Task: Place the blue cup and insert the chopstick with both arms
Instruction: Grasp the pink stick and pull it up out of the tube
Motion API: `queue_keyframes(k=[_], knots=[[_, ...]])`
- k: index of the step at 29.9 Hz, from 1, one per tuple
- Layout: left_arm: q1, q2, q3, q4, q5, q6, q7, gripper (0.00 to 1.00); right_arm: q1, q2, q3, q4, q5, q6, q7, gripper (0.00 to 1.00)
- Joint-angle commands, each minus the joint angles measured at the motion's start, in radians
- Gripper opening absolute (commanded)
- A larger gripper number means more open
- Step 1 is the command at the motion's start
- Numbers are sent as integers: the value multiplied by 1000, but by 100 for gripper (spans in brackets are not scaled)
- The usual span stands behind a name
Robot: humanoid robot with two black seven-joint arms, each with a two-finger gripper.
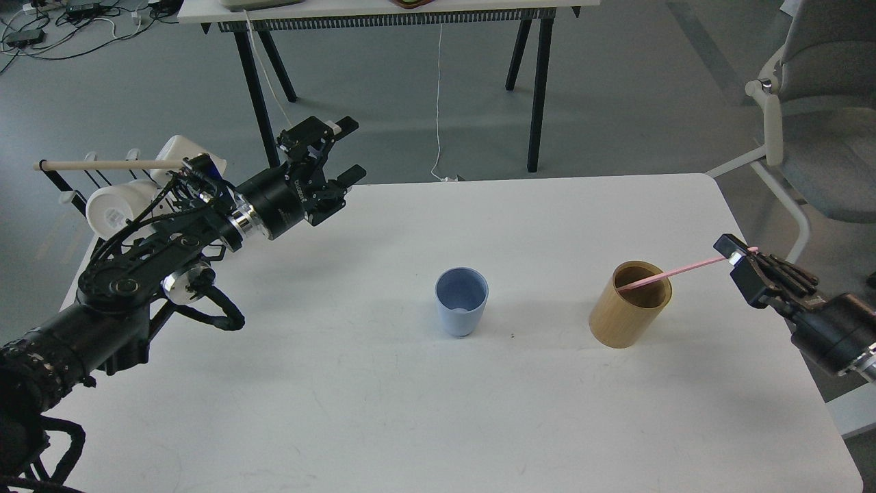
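The right gripper is clenched on the outer end of the pink chopstick, pinched between its fingertips. From there the stick slopes down and to the left, its far tip inside the mouth of the tan holder, which stands just left of those fingers. The right arm comes in low from the right edge, wrist tilted up toward the holder.

The left gripper has its fingers spread apart and holds nothing, hovering above the table's back left corner. Its arm reaches up diagonally from the lower left. The blue cup stands upright on the table, well apart from both grippers, left of the holder. Behind the left arm hang white mugs on a rack with a wooden rod.
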Motion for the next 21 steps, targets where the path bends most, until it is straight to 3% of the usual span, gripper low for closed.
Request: queue_keyframes(k=[1,10,21], knots=[[-1,-2,0,1,0,0,0,90,0,-73,-2,71,62,0,0,1],[1,-2,0,0,0,0,0,90,11,-194,24,147,114,0,0,0],[1,-5,2,14,0,0,0,90,186,-170,31,136,142,0,0,1]])
